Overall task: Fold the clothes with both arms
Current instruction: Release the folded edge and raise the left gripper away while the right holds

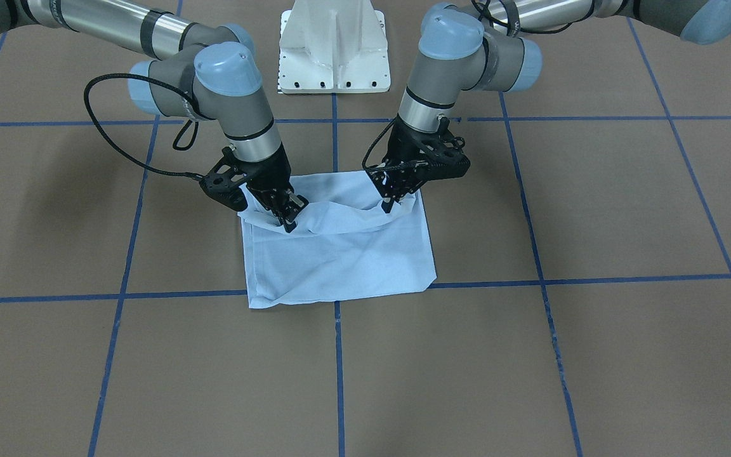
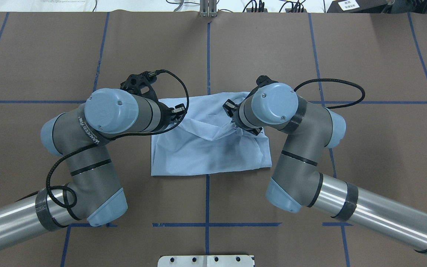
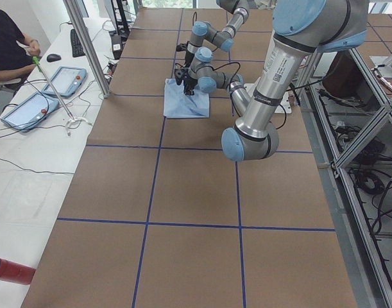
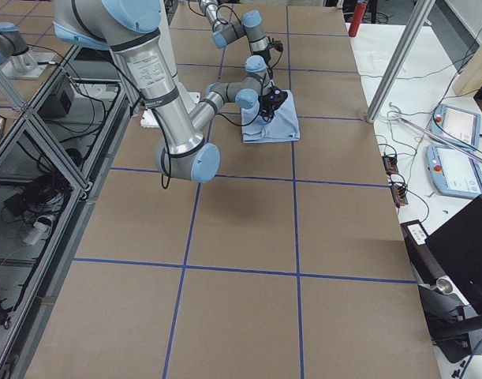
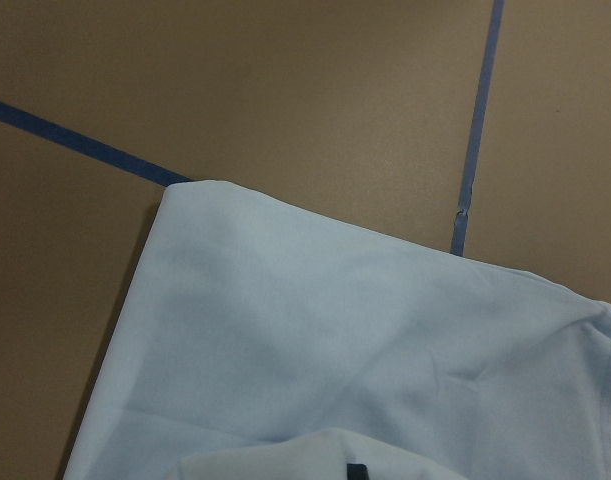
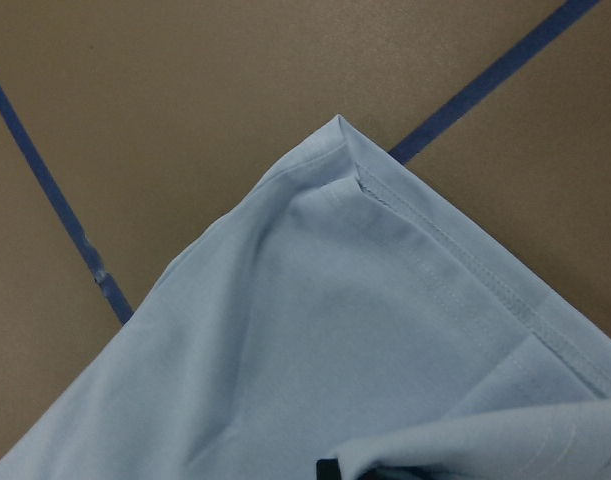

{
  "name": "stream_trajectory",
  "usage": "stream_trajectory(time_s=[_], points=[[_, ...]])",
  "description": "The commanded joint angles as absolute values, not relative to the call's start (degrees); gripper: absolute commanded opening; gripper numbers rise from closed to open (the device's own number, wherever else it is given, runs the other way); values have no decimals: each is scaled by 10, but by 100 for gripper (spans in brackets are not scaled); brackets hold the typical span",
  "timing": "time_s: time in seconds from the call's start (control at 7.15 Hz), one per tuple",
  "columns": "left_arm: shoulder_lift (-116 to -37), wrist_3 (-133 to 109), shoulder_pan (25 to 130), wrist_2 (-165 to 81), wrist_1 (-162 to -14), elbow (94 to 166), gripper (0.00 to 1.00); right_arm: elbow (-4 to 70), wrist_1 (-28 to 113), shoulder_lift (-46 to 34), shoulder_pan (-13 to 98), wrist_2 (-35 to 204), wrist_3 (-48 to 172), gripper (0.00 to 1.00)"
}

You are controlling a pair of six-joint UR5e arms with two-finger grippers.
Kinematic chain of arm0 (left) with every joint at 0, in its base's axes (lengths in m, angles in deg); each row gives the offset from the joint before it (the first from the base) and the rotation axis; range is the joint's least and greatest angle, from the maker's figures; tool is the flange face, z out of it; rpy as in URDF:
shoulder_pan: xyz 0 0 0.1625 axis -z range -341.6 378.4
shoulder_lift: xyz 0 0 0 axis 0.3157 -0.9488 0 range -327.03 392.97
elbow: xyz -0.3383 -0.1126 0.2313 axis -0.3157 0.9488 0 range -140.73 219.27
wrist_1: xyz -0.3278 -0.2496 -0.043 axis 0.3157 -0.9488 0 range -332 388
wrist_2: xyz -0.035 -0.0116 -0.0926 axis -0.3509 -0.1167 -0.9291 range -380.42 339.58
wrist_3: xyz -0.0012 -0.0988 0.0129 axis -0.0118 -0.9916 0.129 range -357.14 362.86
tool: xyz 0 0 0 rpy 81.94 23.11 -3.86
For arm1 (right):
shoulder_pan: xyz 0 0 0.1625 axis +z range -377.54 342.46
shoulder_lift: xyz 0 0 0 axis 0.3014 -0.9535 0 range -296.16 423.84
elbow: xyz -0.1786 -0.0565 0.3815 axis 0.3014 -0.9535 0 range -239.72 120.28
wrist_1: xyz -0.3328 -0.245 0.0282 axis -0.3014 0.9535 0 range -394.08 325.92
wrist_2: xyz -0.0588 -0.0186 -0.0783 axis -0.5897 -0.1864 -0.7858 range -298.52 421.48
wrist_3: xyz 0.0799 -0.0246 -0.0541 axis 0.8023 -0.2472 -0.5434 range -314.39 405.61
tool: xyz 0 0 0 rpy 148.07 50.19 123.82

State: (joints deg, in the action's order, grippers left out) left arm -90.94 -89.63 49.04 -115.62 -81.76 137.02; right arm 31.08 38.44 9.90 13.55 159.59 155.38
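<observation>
The light blue T-shirt [image 1: 340,260] [image 2: 209,155] lies folded into a rough square at the middle of the table. My left gripper [image 1: 393,202] [image 2: 177,112] is shut on a raised edge of the cloth on its own side. My right gripper [image 1: 287,219] [image 2: 232,115] is shut on the same raised edge on the other side. The cloth sags in a fold between them, above the flat layer. Both wrist views show the T-shirt [image 5: 335,340] [image 6: 385,330] lying flat below a held flap. No print or label shows.
Brown table [image 1: 530,355] marked with blue tape lines in a grid. The white pedestal base [image 1: 334,57] [image 2: 206,260] stands at the robot's side. A person [image 3: 6,45] sits at a side bench with tablets [image 3: 29,109]. A red cylinder [image 3: 9,271] stands there.
</observation>
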Motion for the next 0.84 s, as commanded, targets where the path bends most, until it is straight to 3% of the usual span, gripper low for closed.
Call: stream_trajectory(time_s=[0.0, 0.14, 0.28, 0.42, 0.7], points=[[-962, -899, 521, -1156, -824, 1290, 0, 264, 384, 127, 180, 1646, 1553, 0], [-992, -895, 552, -1156, -857, 1215, 6, 229, 384, 136, 205, 1670, 1542, 0], [-1019, -838, 580, -1155, -876, 1154, 98, 187, 384, 164, 234, 1672, 1488, 94], [-1021, -803, 610, -1156, -877, 1149, 100, 182, 384, 170, 245, 1669, 1471, 100], [-1020, -771, 627, -1189, -882, 1148, 100, 158, 384, 173, 272, 1679, 1441, 100]])
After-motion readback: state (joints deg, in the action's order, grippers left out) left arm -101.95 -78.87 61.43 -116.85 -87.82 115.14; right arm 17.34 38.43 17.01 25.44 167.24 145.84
